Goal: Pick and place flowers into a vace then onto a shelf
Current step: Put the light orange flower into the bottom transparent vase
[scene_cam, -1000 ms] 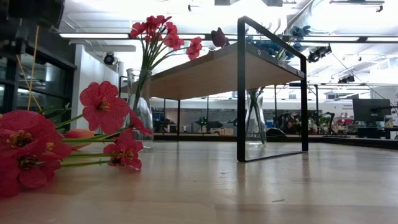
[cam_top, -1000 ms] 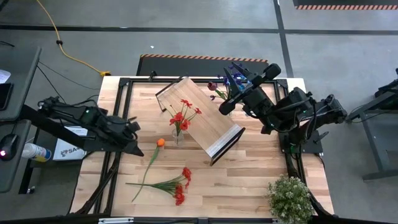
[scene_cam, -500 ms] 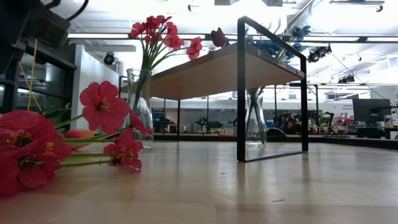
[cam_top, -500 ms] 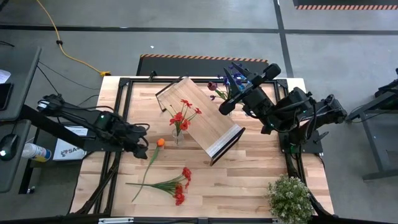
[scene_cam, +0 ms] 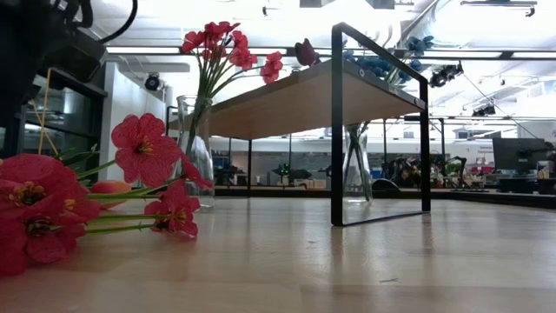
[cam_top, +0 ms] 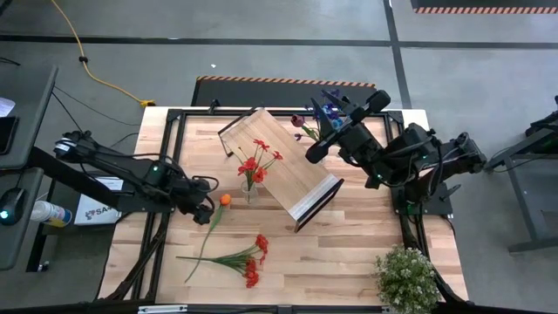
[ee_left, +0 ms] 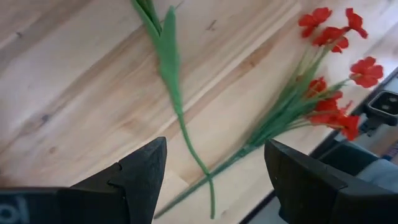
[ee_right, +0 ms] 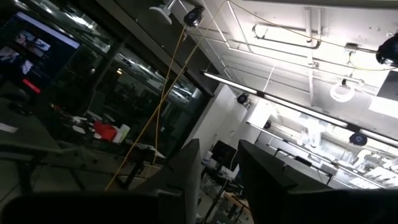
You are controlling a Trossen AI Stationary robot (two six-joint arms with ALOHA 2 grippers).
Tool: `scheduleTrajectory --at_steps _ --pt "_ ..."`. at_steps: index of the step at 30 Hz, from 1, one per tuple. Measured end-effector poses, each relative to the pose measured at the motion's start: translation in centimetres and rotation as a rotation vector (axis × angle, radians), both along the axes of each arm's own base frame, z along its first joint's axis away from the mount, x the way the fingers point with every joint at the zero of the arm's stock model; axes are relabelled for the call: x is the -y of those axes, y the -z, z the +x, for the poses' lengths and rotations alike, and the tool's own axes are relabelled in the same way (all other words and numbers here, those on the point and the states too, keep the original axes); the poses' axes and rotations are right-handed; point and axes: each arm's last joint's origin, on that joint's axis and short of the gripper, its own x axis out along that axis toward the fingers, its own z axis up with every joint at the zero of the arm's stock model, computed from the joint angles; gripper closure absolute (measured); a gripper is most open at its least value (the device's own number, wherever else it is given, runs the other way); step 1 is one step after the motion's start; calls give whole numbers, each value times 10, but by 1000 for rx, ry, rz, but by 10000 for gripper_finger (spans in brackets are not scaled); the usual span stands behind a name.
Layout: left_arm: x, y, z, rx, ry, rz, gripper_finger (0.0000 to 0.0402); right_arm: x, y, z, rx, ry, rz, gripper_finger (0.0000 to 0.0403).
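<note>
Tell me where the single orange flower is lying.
In the high view the orange flower lies on the table left of centre, its bloom beside the left gripper and near the vase of red flowers.

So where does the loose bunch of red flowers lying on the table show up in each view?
High view: the red bunch lies low in the picture, near the table's front edge.
Low view: its blooms fill the left edge, close to the camera.
Left wrist view: it lies at upper right, beyond the open left gripper.
Right wrist view: not in it.
Shared landmark: the single green stem crossing the bunch's stems.
</note>
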Motion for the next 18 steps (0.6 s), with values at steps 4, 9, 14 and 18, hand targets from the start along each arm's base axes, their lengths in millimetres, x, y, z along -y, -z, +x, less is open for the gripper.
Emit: scheduleTrajectory --at_steps 4,9,14,18 --pt "1 5 4 -29 -6 29 98 0 0 0 0 -1 1 304" --pt "2 13 11 -81 -13 61 98 -1 0 0 0 -2 1 304" --pt "5 24 19 -143 -20 95 98 0 0 0 -4 5 5 304" --pt "7 35 26 -207 -26 102 98 0 1 -1 -12 32 28 304"
